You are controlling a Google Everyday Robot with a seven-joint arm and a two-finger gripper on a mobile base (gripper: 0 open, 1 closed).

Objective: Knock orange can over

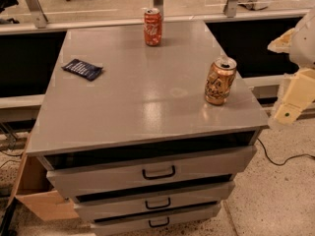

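Observation:
The orange can [220, 81] stands upright near the right edge of the grey cabinet top [142, 92]. It is golden-orange with a mottled cream-and-brown pattern and a silver top. My gripper [289, 109], a cream-coloured part of the arm, hangs off the right side of the cabinet. It is to the right of the can, slightly higher than it and apart from it. It holds nothing that I can see.
A red can with white script [152, 27] stands upright at the back of the top. A dark blue flat packet [82, 69] lies at the left. Three drawers with black handles [158, 172] sit below. A cardboard box [37, 200] stands at the lower left. A cable [283, 160] lies on the floor at right.

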